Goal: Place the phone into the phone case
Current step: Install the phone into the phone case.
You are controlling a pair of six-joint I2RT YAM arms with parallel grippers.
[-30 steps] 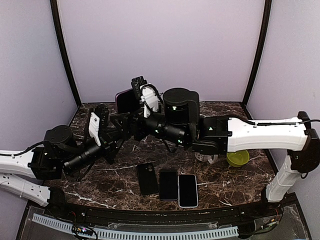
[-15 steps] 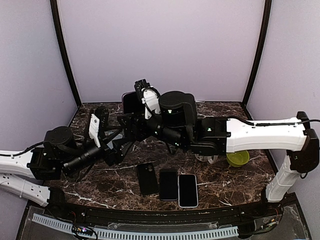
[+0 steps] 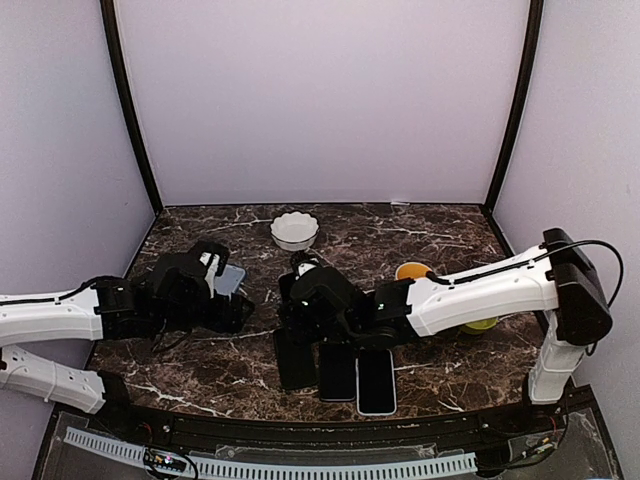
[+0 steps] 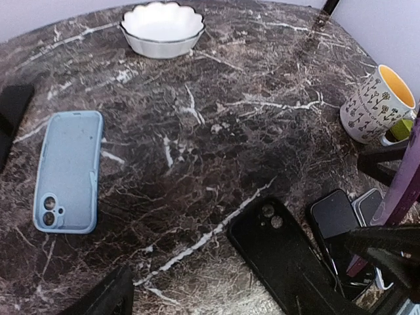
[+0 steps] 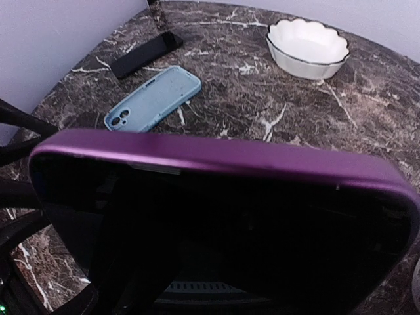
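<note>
Your right gripper [image 3: 300,300] is clamped on the purple case [image 5: 223,164], holding it on edge low over the near side of the marble table [image 3: 200,375]. It sits just above the far ends of the black case [image 4: 282,252], a dark handset [image 3: 337,370] and a white-rimmed handset [image 3: 376,381] lined up there. Your left gripper [image 3: 235,312] hangs nearby with its jaws spread and nothing between them, close to the blue case [image 4: 67,170] lying open side up on the marble. In the right wrist view the purple rim frames a dark face [image 5: 223,249] that fills it edge to edge. This looks like a phone already sitting in the case, though the pictures do not show whether every corner is pressed home. On that reading the insertion is largely done, and what is left for you is to check the seating and lay the cased phone down. The white bowl [image 4: 163,27] stands well back from both arms, and the flowered mug is right beside the right arm.
</note>
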